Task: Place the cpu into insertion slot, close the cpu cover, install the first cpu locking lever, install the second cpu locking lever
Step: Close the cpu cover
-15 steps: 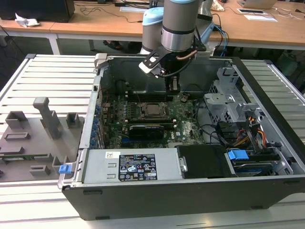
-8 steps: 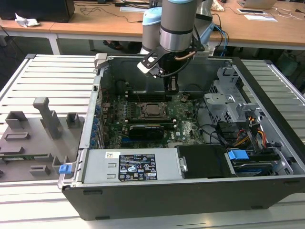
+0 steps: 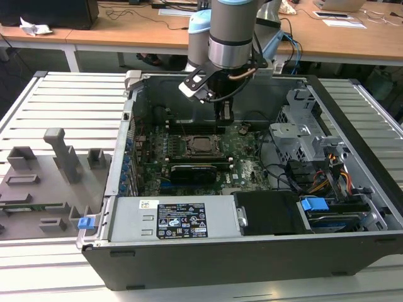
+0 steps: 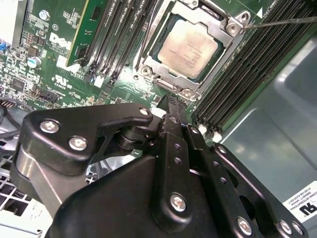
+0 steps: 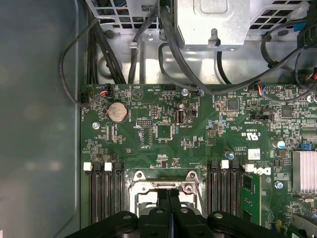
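Just beside the cpu cover (image 4: pixel 229 26), between memory slots (image 4: pixel 257 64), closed empty tool (image 4: pixel 171 101); cpu (image 4: pixel 190 44) beneath.

A pale grey tabletop of ribbed metal slats (image 3: pixel 69 100) carries everything. Directly beneath the jaws, an open black metal computer case (image 3: pixel 252 261) lies on its side on the slats, taking up the middle. Well away from the jaws, toward the exterior view's left and nearer the camera, a flat grey plastic fixture plate with upright blocks (image 3: pixel 38 189) lies just beside the case. A small blue plastic clip (image 3: pixel 85 222) sits at the plate's corner nearest the case. The slats run on past the case on the exterior view's right.
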Robot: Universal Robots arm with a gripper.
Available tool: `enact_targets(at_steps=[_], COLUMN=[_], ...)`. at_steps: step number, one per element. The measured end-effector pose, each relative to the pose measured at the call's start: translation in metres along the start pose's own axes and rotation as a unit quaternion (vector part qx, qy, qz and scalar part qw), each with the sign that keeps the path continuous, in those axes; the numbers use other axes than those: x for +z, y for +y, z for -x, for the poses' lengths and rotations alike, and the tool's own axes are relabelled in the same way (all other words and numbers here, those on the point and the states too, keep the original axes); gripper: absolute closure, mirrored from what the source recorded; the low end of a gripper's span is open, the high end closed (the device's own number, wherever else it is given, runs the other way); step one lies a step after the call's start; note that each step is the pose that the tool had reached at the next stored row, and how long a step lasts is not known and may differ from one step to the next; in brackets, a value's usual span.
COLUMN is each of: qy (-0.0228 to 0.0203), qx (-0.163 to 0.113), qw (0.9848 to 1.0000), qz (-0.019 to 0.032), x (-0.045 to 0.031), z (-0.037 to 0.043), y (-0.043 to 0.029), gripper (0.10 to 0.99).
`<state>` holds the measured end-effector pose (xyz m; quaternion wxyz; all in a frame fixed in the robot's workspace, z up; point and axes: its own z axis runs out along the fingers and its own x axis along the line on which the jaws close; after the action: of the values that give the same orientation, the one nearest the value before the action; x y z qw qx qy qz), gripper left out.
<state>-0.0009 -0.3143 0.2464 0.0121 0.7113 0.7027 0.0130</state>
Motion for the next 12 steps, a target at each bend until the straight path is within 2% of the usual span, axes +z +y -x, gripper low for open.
enact_targets(at_steps=[12], qy=[0.0], qx=[0.0], qw=[1.0], qz=[0.0], x=[0.0016], z=[0.0001], y=[-0.0065], gripper=[0.98])
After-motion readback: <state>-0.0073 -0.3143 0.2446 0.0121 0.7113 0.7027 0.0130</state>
